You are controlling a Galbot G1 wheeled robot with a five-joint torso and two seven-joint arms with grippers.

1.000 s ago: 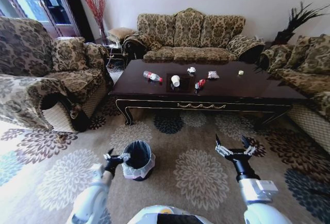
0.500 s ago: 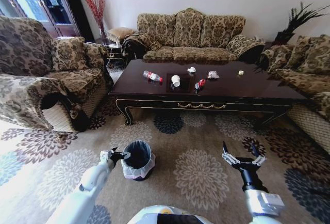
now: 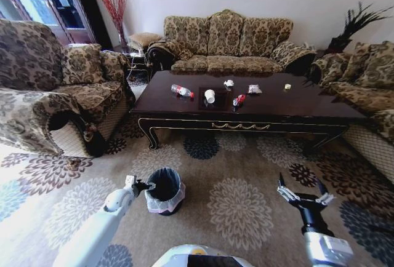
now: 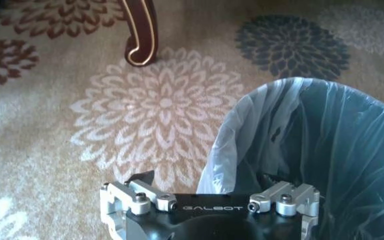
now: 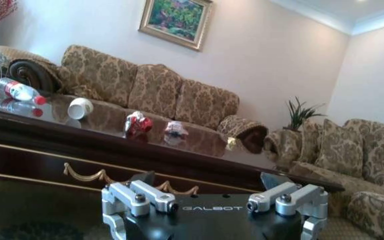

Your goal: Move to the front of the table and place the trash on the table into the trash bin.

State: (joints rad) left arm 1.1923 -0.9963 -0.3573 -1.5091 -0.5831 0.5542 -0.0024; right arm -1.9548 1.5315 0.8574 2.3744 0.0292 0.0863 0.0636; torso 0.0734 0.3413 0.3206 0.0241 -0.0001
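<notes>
The long dark table (image 3: 295, 108) stands ahead of me, in front of the sofa. On it lies the trash: a clear bottle (image 3: 181, 90) with a red label, a white cup (image 3: 210, 96), a paper wad (image 3: 228, 83), a red-white wrapper (image 3: 239, 99) and another wrapper (image 3: 254, 88). The black trash bin (image 3: 165, 190) with its whitish liner (image 4: 245, 130) stands on the carpet close to me. My left gripper (image 3: 140, 186) is open at the bin's left rim, its fingers (image 4: 142, 177) beside the liner. My right gripper (image 3: 301, 194) hangs open over the carpet, facing the table (image 5: 112, 145).
Patterned sofas surround the table on the left (image 3: 43, 88), behind (image 3: 225, 45) and on the right (image 3: 363, 76). A curved table leg (image 4: 140, 35) stands just beyond the bin. Open flowered carpet (image 3: 240, 205) lies between me and the table.
My right gripper has drawn back toward me and to the right, staying open. My left arm has swung outward while its gripper has come down to the bin's rim. The room has not shifted.
</notes>
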